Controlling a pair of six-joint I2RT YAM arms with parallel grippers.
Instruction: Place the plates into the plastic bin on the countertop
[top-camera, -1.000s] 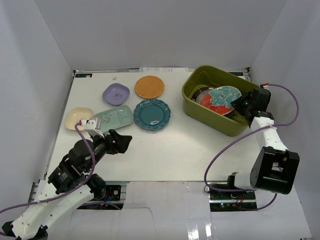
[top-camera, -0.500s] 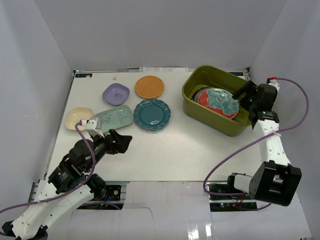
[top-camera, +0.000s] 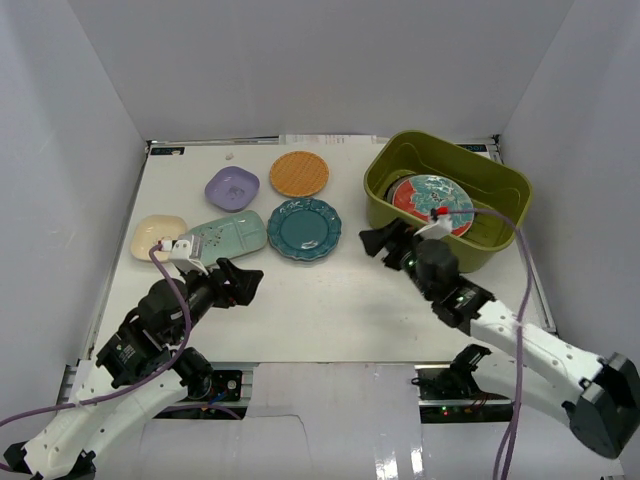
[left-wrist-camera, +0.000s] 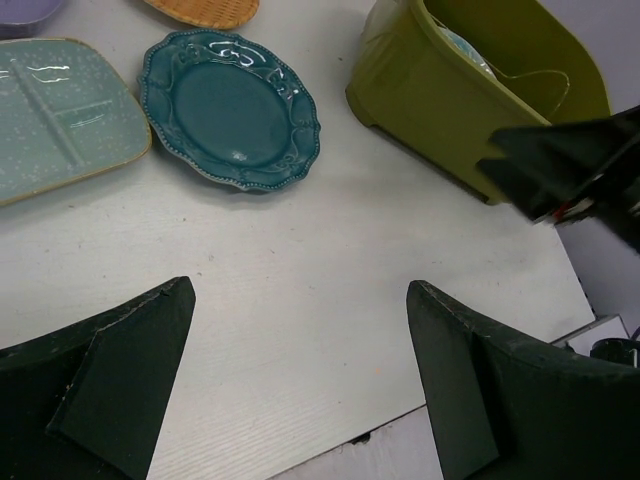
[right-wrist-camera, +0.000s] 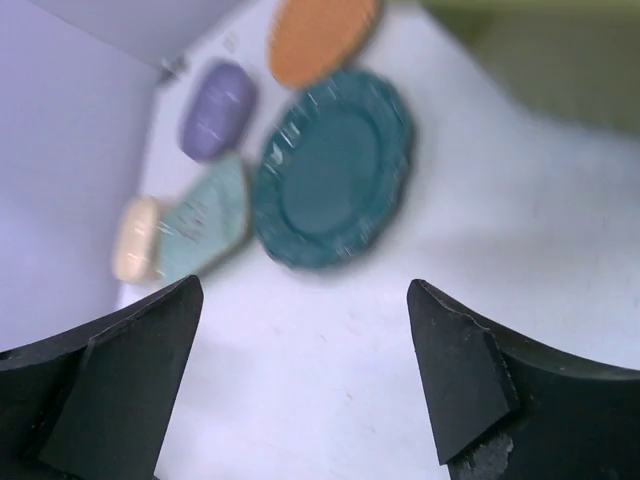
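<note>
1. The left gripper (top-camera: 241, 284) hangs well above the near left of the countertop (top-camera: 330, 305), jaws wide and empty, just as it was a second ago.
2. The right gripper (top-camera: 377, 241) is also spread wide and holds nothing. It now sits between the bin (top-camera: 502, 176) and the teal plate (top-camera: 304, 228). A second ago it was at the bin's right edge, clamped on the red-and-teal plate (top-camera: 432, 196).
3. One drop-off is done and the next pickup is starting. The right wrist view is blurred, but the teal plate is probably next. That calls for coming down on its scalloped rim.
4. Further left lie the mint dish (top-camera: 228, 236) and the cream dish (top-camera: 157, 235), and beyond them the lavender dish (top-camera: 232, 187) and the orange plate (top-camera: 299, 173).
5. Inside the bin, the red-and-teal plate now lies nearly flat on others; earlier it was tilted.
</note>
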